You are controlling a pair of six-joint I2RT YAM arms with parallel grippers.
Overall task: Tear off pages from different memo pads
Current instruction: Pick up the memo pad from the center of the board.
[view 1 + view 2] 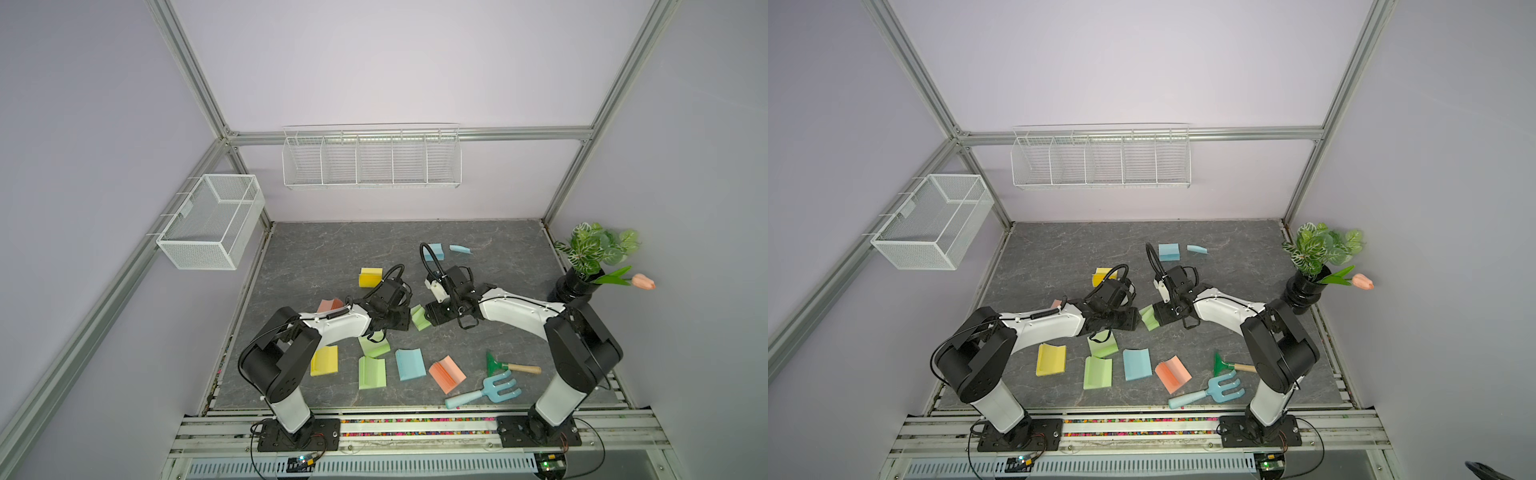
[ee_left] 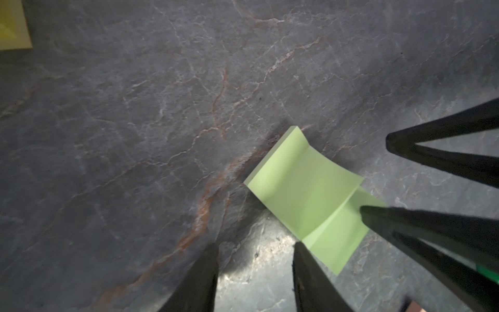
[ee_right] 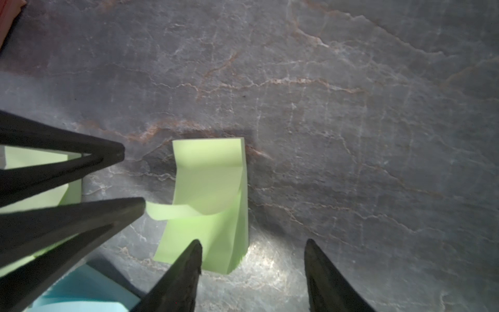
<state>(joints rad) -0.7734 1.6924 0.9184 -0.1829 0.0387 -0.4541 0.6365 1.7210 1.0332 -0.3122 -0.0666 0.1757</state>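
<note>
**Both grippers open at green pad**

Beyond the near row of memo pads, the green memo pad lies between the two gripper tips. Left gripper: jaws apart, one fingertip touching the pad's curled-up top page. Right gripper: jaws apart, one fingertip on the pad. Left arm and right arm reach inward, forearms low.

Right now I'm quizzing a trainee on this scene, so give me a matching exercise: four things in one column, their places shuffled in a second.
Things:
1. toy fork
2. vase
3. mesh basket
4. loose blue page

Places:
A. hanging from a side rail, off the table
B. far part of the table, beside a blue pad
C. table's edge, holding a tulip
D. front of the table, near a salmon pad

Pairs: 1-D, 2-C, 3-A, 4-B.
</note>
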